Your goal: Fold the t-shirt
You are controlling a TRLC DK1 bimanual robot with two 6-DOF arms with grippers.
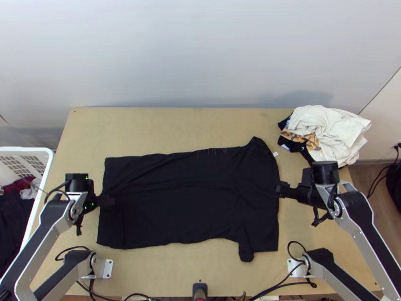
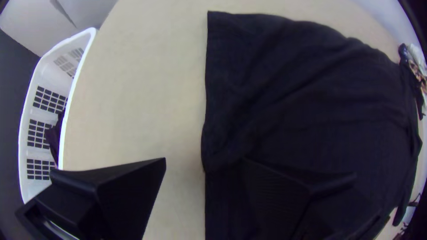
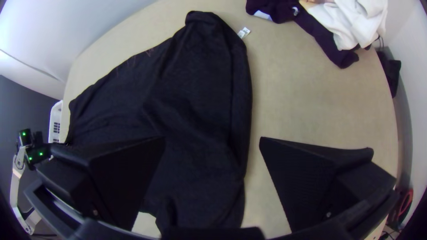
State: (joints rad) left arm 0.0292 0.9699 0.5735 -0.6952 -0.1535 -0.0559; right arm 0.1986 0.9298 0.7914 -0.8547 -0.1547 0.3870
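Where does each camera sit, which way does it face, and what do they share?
Top view: high over the table's near edge, looking steeply down; left arm and right arm show.
Left wrist view: on the left arm's wrist, facing the black shirt's hem end; its open gripper shows.
Right wrist view: on the right arm's wrist, facing the sleeve end; its open gripper shows.
Both wrist views share shirt and basket.

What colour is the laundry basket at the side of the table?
White; the basket shows best in the left wrist view.
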